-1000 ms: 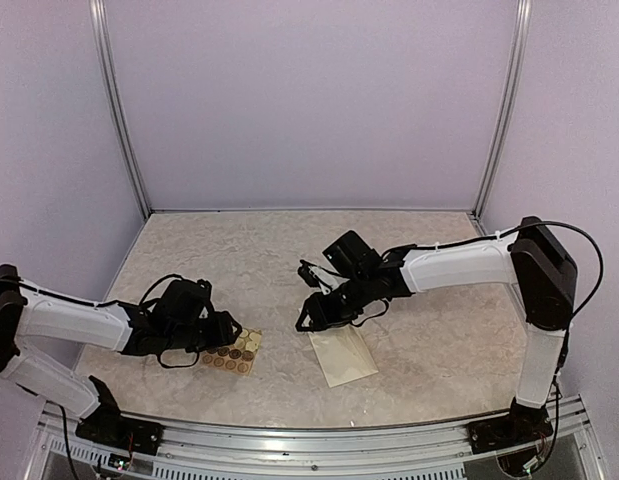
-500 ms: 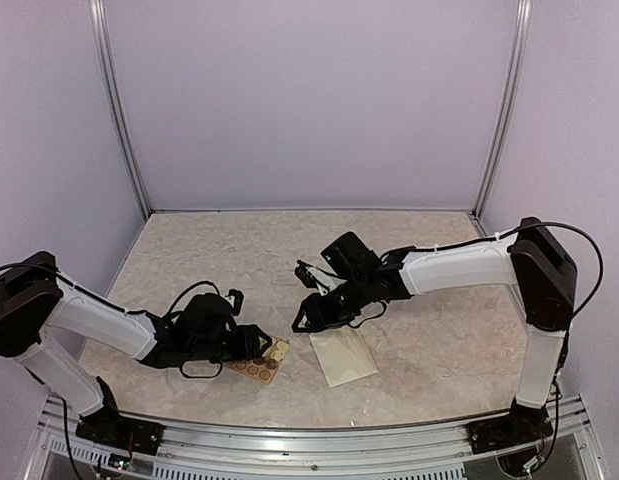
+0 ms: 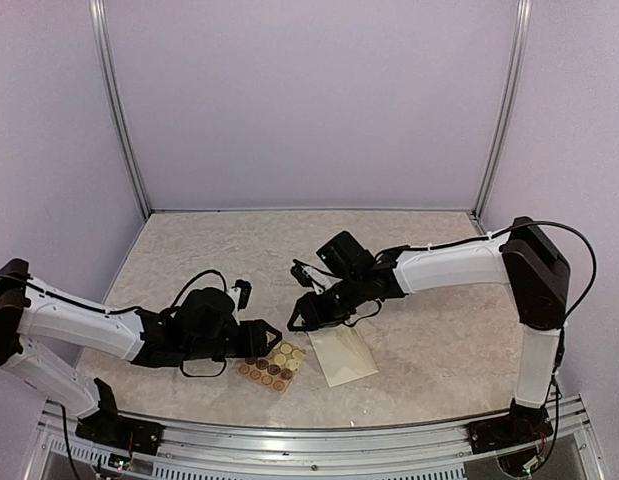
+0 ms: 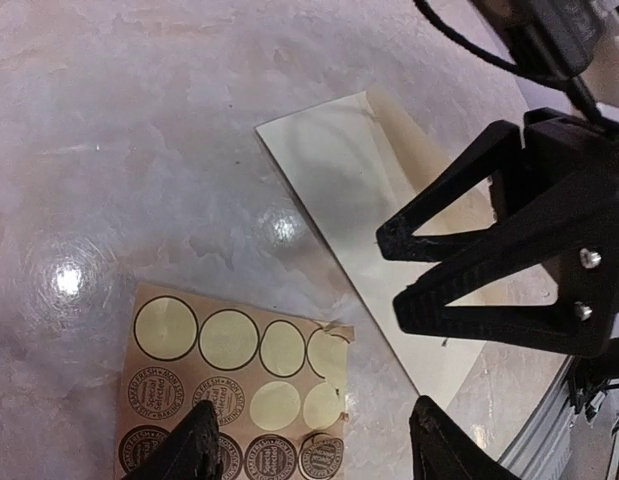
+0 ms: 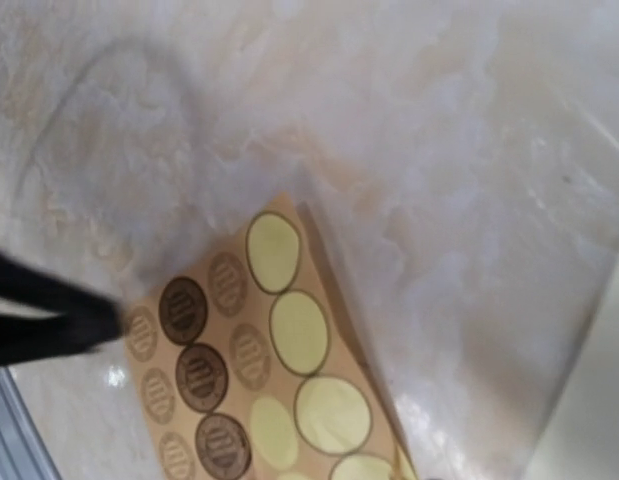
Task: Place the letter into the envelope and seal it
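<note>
The left arm [image 3: 89,325] lies low, stretched rightward, its left gripper [image 3: 263,336] open over the stickers [image 3: 274,366]. The right arm [image 3: 449,265] reaches leftward, its right gripper [image 3: 300,319] open at the upper left corner of the envelope [image 3: 347,358]. The envelope lies flat at lower centre, long axis running upper left to lower right.

Tan sticker card [image 3: 274,364] lies flat, askew, on marbled beige table [image 3: 429,270], nr front edge. Pale-yellow rounds [image 4: 229,338] toward back-right, brown printed rounds [image 4: 152,392] front-left. Lilac walls [image 3: 309,100] w/ metal corner posts [image 3: 117,110]; aluminium rail [image 3: 319,440] along front.
</note>
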Robot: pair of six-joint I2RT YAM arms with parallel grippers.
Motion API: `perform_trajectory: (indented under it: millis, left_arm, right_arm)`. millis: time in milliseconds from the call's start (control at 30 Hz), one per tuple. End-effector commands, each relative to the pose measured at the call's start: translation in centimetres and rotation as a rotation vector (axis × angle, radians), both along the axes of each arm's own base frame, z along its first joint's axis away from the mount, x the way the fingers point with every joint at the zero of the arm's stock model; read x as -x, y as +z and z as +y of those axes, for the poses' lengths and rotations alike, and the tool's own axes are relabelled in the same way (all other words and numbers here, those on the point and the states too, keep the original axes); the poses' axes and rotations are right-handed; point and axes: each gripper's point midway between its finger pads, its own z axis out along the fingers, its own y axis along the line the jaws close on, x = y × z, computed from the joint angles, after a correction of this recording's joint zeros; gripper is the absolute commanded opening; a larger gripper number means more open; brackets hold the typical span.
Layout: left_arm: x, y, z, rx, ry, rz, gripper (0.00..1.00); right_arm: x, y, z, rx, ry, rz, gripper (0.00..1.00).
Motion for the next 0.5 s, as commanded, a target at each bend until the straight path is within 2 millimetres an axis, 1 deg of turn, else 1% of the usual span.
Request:
perform_trajectory:
  millis: [0,133,233,400,467]
  left_arm:
    - [1.0,-0.4,2.0,-0.008,0.053,0.050,0.59]
    - [2.2,-1.6,2.5,0.008,0.043,0.102,0.55]
    - [2.7,-2.3,2.3,0.009,0.019,0.132,0.52]
    - [3.2,-3.7,2.4,-0.008,0.012,0.168,0.46]
    - [3.2,-4.5,2.7,-0.024,0.019,0.184,0.44]
  right_arm:
    - [0.4,-1.2,1.2,0.007,0.050,0.023,0.46]
    - [0.2,-1.8,2.1,0.006,0.081,0.029,0.47]
    - [0.1,-2.3,2.7,0.010,0.107,0.031,0.48]
    - [-0.2,-3.2,3.8,0.008,0.152,0.042,0.46]
    - [-0.4,-3.9,4.1,0.023,0.164,0.046,0.46]
